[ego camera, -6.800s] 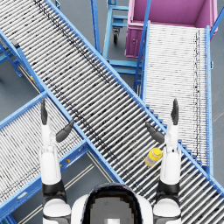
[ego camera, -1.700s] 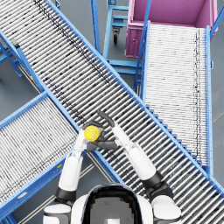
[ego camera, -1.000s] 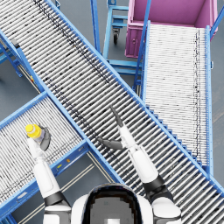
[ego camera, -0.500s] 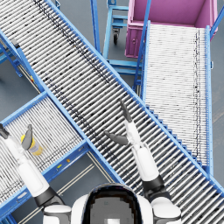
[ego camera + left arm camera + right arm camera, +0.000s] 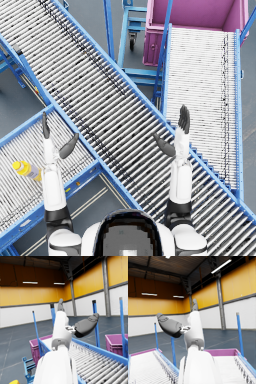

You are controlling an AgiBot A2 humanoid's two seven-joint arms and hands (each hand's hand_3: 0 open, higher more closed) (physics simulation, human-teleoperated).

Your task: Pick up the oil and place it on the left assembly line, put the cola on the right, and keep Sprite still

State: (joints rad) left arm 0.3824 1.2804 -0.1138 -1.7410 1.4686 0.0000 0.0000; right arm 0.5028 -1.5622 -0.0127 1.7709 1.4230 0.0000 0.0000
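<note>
The oil point(image 5: 26, 170) lies on its side on the rollers of the left line point(image 5: 20, 205). It rests between the two blue side rails, somewhat nearer the far rail and set back from the end that meets the centre line point(image 5: 100, 100). Nothing holds it. By the look of it, the first part of the task is done. In the left wrist view a scrap of yellow at the frame's lower edge is probably its cap.

No cola and no Sprite show in any view, so the cola step is not yet begun and there is nothing to judge about the Sprite. The right line point(image 5: 200, 90) carries nothing that can be seen, and a pink bin point(image 5: 200, 15) stands at its far end.

The left hand point(image 5: 52, 140) is raised over the left line near that end, fingers straight and thumb held wide, holding nothing. Its forearm passes just beside the oil without touching it. The right hand point(image 5: 175, 137) is up over the far edge of the centre line, likewise spread and holding nothing. Both wrist views agree, each showing its hand with bare fingers against the hall.

About seven seconds ago the oil lay on the centre line by the right hand. Later both hands met around it, and one second ago the left hand carried it over the left line. Since then the left hand has let go and lifted back toward the middle, and the right hand has risen to an upright pose.
</note>
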